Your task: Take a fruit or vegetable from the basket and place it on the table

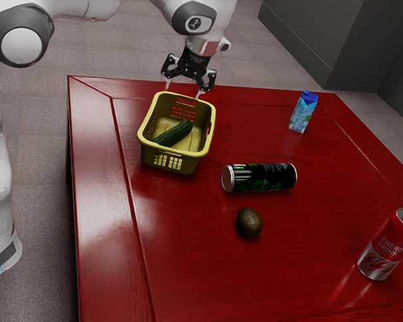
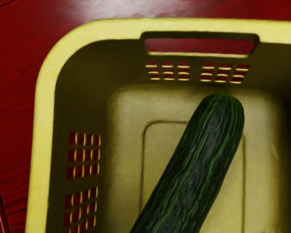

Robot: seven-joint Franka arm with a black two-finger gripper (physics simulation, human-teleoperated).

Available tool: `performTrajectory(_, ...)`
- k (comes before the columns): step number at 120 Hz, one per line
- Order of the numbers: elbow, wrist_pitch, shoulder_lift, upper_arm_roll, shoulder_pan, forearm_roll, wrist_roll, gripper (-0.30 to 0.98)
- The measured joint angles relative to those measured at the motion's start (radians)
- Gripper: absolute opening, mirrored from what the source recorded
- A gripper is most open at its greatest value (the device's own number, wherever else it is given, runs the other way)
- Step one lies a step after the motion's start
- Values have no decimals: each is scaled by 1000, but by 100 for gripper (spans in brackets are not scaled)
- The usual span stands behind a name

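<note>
From where I stand, the claw point(image 1: 183, 89) hangs in the upper centre of the frame, its two fingers spread wide and nothing between them, near the far rim of the yellow basket point(image 1: 190, 165). The cucumber point(image 1: 173, 134) lies inside that basket, down on its floor, below the claw in the exterior view and a touch toward the lower left. What matters now is its slant: its long axis runs from the lower left of the basket up to the right, and in the wrist view too it climbs from the lower edge to the right of centre. The fingers stand apart roughly left to right in the exterior view, so closing as they are would, I think, catch the cucumber at an angle; a small turn of the wrist ought to set them square across it. Then the claw has to come over its middle and go down inside the walls, where a fingertip could knock the rim. The bare red counter point(image 1: 188, 268) has room in the lower centre for setting it down, clear of the dark rounded fruit point(image 1: 248, 223) and the green-and-black can point(image 1: 258, 178).
</note>
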Motion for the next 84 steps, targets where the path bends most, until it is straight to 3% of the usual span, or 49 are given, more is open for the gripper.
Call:
performTrajectory(25, -154, 81, -103, -50, -54, -68, 92, 68)
performTrajectory(39, -184, 124, -109, -49, -23, -96, 131, 68)
performTrajectory(84, -178, 225, -29, -44, 97, -68, 223, 68)
